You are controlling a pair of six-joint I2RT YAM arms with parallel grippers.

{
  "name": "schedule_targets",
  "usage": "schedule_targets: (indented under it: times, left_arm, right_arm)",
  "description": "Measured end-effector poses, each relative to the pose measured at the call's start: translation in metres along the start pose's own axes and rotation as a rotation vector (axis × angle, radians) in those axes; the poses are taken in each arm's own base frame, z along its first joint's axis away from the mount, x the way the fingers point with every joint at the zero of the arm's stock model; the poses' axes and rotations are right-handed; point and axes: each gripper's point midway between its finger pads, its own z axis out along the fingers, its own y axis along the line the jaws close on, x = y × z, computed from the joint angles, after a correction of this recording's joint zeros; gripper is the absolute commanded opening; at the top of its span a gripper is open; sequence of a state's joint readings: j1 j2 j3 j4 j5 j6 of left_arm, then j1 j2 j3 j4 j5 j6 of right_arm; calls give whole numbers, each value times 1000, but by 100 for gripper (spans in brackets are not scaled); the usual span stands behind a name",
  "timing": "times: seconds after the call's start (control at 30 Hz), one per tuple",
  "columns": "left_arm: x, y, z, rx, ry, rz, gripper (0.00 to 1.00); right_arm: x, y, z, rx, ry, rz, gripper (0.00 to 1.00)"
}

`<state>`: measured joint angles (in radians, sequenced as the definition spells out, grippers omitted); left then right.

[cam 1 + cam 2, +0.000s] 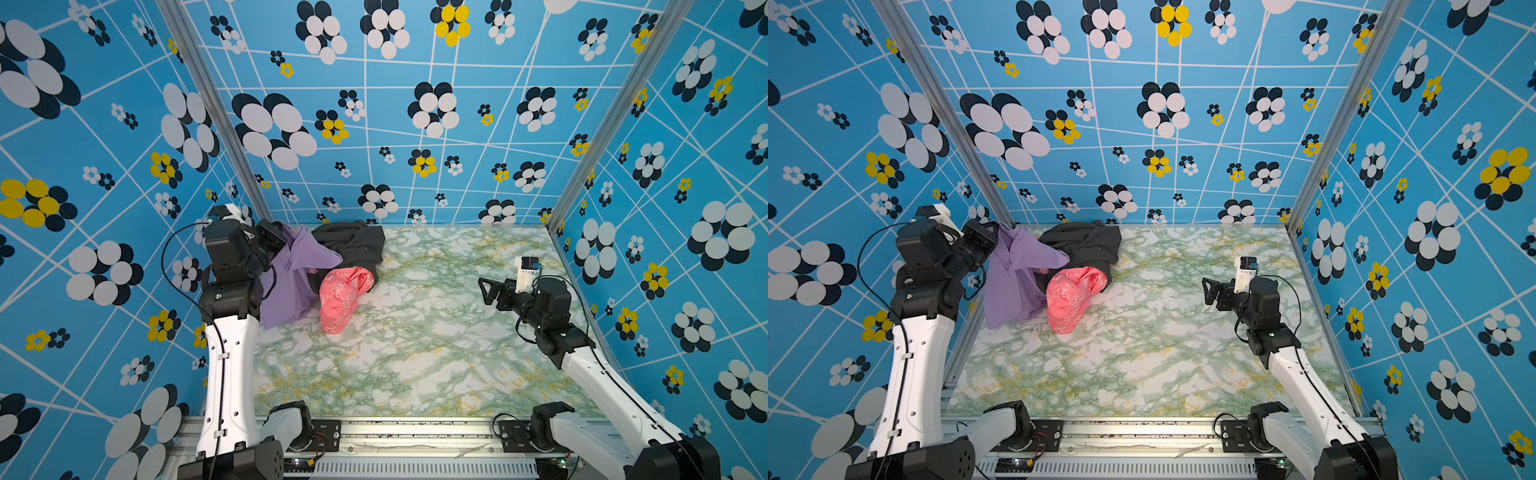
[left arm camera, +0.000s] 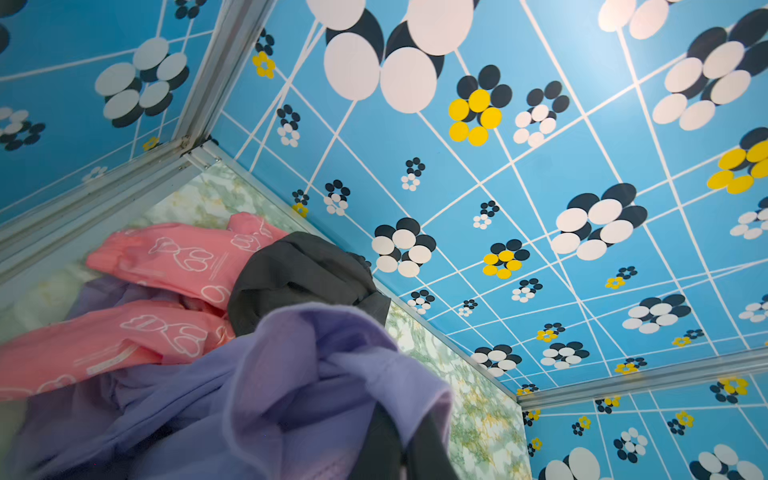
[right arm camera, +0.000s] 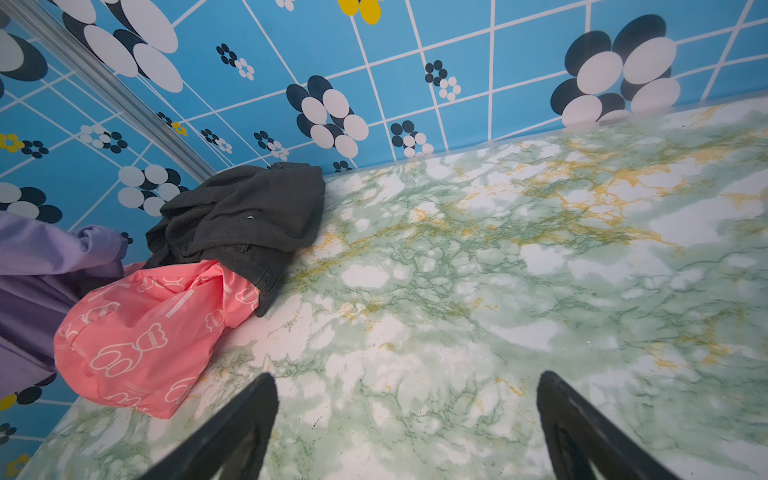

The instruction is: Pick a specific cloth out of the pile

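cloth [image 1: 291,278] hangs pinched in left fingers [image 1: 279,239] above worktop [image 1: 415,353] far-left corner, lower part down beside pile [image 1: 353,245], touching it; right fingers [image 1: 484,292] spread wide, empty, near right edge.

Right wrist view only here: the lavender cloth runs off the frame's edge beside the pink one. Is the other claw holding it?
Observer: Yes. In the left wrist view the left claw is shut on a bunched fold of the lavender cloth.
Operator: Is it lifted clear?
Observer: Only partly. In both top views it hangs from that claw near the back left corner, and its lower end seems to rest on the marble table beside the coral-pink cloth.
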<state>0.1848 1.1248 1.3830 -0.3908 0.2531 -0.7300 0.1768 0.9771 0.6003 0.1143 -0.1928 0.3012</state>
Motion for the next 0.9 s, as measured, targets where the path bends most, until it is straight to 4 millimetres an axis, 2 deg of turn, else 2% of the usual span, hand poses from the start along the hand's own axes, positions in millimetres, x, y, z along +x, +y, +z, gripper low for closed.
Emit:
schedule_targets:
  times: [0.2, 0.3, 0.4, 0.5, 0.57, 0.63, 0.7, 0.8, 0.9]
  left_arm:
    - [4, -47, -1, 51, 16, 159, 0]
    - [13, -72, -1, 84, 37, 253, 0]
    - [34, -96, 1, 128, 77, 360, 0]
    - [63, -113, 3, 177, 133, 464, 0]
    - [84, -124, 5, 214, 177, 519, 0]
    - [113, -132, 7, 258, 238, 575, 1]
    - [147, -135, 11, 292, 313, 621, 7]
    - [214, -125, 22, 309, 471, 685, 15]
    - [283, -96, 35, 268, 654, 732, 29]
  right_arm:
    - [0, 0, 0, 0, 0, 0, 99]
    - [0, 0, 0, 0, 0, 0, 99]
    - [0, 0, 0, 0, 0, 0, 99]
    - [0, 0, 0, 0, 0, 0, 99]
    - [0, 0, 0, 0, 0, 0, 99]
    - [0, 0, 0, 0, 0, 0, 99]
    - [0, 0, 0, 0, 0, 1, 99]
    - [0, 0, 0, 0, 0, 3, 99]
    - [0, 0, 0, 0, -1, 3, 99]
